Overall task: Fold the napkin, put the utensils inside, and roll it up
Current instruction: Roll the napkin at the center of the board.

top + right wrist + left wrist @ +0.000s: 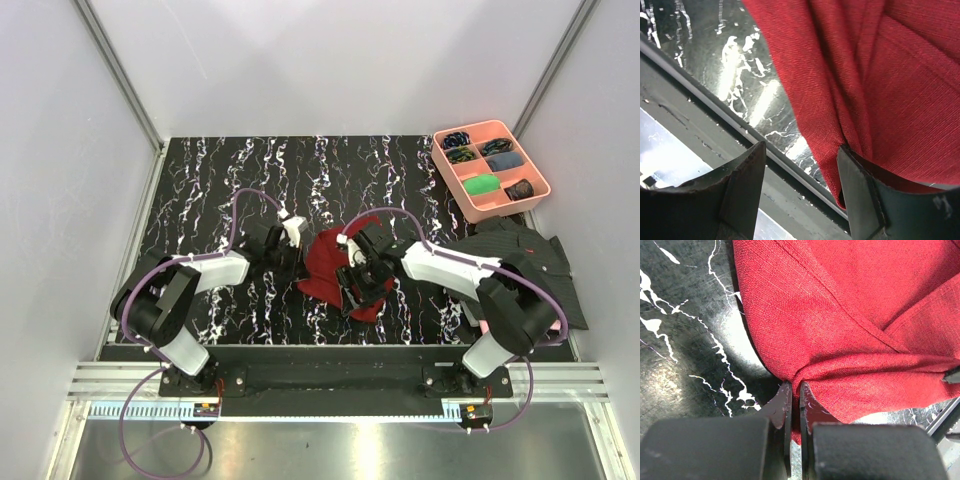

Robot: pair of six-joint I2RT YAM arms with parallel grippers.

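Observation:
The maroon napkin [330, 262] lies bunched in the middle of the table between both arms. My left gripper [303, 268] is at its left edge. In the left wrist view the left gripper [795, 392] is shut on a gathered fold of the napkin [850, 315]. My right gripper [357, 295] is over the napkin's near right part. In the right wrist view the right gripper [802, 165] stands open, and a hanging fold of the napkin [890, 90] rests against its right finger [860, 195]. The utensils are out of view.
A pink compartment tray [447, 173] with rolled items stands at the back right. A dark striped shirt [530, 255] lies at the right edge. The table's front rail [715, 115] runs just below the right gripper.

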